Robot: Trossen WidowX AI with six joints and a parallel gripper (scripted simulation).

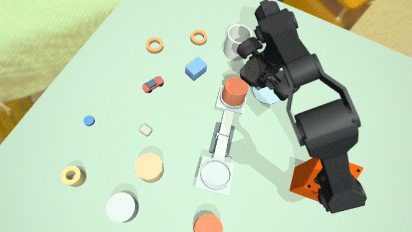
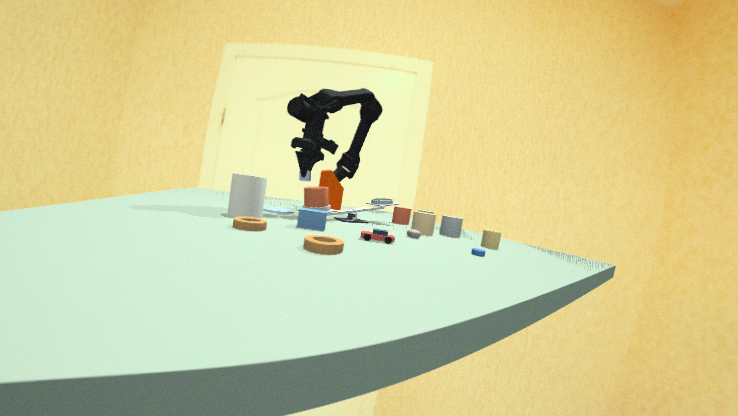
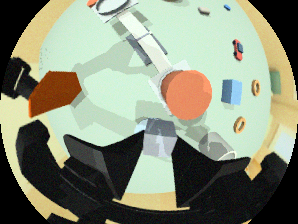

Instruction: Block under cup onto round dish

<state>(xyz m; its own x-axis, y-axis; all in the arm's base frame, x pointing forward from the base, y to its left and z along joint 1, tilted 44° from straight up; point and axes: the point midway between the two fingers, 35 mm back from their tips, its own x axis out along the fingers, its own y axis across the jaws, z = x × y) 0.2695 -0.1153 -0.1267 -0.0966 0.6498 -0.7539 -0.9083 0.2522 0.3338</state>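
Note:
My gripper [image 2: 304, 171] [image 3: 158, 135] is shut on a grey block [image 2: 305, 176] [image 3: 160, 136], high above the table near the pale blue dish [image 1: 266, 96] [image 2: 279, 210]. The fingertips and block are hidden in the top view. One orange cup [image 1: 235, 91] [image 2: 315, 196] [image 3: 187, 95] stands upside down on the near-dish end of the balance [image 1: 221, 147] [image 2: 361, 210] [image 3: 138, 29]; that end sits lower. The other end has an empty round rim and is raised. A second orange cup [image 1: 208, 224] [image 2: 401, 215] stands on the table beyond that empty end. No cup is above the dish.
A tall grey hollow cylinder [image 1: 230, 47] [image 2: 247, 196] stands close to the dish and arm. A blue box [image 1: 196, 68] [image 2: 312, 219] [image 3: 231, 92], two orange rings, a red car [image 1: 153, 84], a pebble and several cylinders stand farther off. The orange arm base [image 1: 302, 178] is at right.

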